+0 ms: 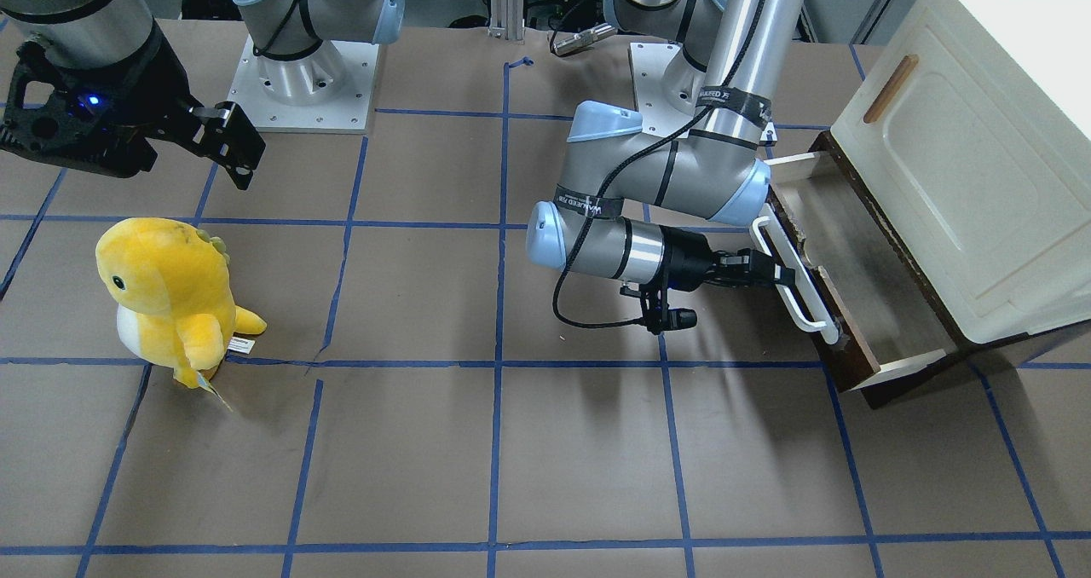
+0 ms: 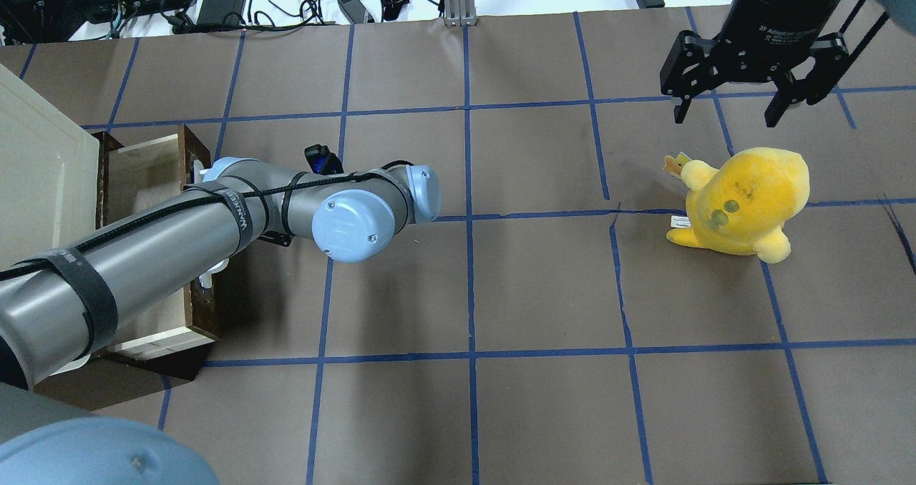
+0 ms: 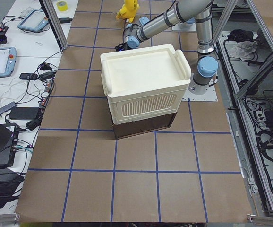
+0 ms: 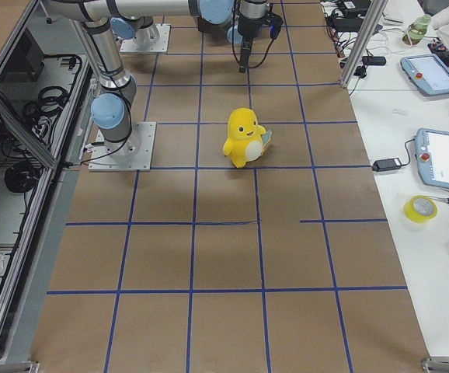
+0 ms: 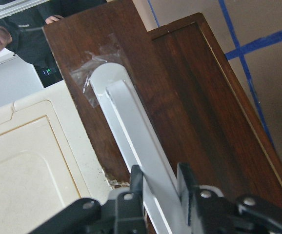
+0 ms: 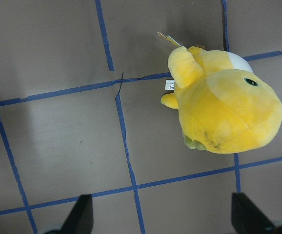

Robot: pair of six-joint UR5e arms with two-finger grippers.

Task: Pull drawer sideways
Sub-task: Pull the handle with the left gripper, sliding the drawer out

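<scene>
The dark brown drawer (image 1: 861, 288) stands pulled out from under the cream-white cabinet (image 1: 980, 160), its pale wood inside showing. It also shows in the overhead view (image 2: 147, 167). My left gripper (image 1: 780, 275) is shut on the drawer's white bar handle (image 1: 797, 284). In the left wrist view the fingers (image 5: 136, 183) clamp the white handle (image 5: 131, 126) against the dark front (image 5: 180, 97). My right gripper (image 2: 744, 106) is open and empty, held above the table behind a yellow plush toy (image 2: 744, 199).
The yellow plush toy (image 1: 170, 297) stands on the brown paper with blue tape lines, far from the drawer. The cabinet (image 3: 143, 85) sits at the table's left end. Arm bases (image 1: 303, 75) are bolted at the robot's side.
</scene>
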